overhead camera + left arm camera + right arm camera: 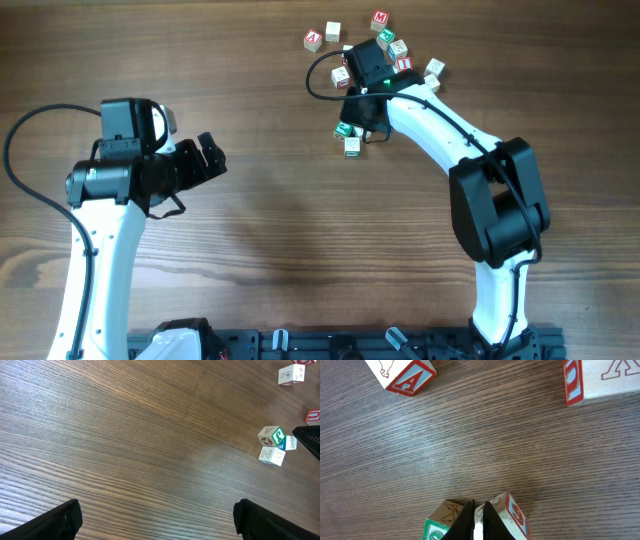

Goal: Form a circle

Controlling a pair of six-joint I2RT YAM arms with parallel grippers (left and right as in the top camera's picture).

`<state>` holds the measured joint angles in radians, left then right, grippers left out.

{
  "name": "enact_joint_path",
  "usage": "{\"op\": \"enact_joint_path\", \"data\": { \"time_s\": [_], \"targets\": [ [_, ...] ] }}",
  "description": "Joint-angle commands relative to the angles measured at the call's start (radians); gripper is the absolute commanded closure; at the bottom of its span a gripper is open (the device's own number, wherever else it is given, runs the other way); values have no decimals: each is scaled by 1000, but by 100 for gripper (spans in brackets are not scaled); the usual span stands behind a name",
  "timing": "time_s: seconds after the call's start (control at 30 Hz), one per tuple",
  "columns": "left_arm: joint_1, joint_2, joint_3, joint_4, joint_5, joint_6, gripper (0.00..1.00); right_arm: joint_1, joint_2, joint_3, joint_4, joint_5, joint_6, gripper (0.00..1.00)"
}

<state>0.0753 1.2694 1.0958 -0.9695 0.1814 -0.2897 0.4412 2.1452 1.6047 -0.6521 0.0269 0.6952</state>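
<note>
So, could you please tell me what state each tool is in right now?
Left tool: open, holding nothing.
Right tool: shut, tips between a green-faced wooden letter cube and a red-lettered wooden cube, gripping neither.

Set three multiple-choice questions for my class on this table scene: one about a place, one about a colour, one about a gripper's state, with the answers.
1. Where does the tight group of three cubes lie?
A. at the table's near edge
B. close beside the right arm, at its wrist
C. at the table's left edge

2. What colour is the letter on the A cube?
A. green
B. blue
C. red

3. How is the left gripper?
A. open, empty
B. shut on a cube
C. shut, empty

Answers: 1 B, the overhead view shows the group by that wrist; 2 C, the right wrist view shows a red A; 3 A, its fingers stand wide apart with nothing between them.
</note>
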Motion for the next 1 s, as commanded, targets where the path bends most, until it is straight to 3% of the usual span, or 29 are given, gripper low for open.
{"op": "enact_joint_path", "data": {
  "time_s": [0.0,0.97],
  "targets": [
    [5,-13,-6,0,1,21,0,-2,24,-10,-5,16,14,92],
    [5,-13,-6,0,1,21,0,-2,31,-12,72,1,14,92]
  ]
}}
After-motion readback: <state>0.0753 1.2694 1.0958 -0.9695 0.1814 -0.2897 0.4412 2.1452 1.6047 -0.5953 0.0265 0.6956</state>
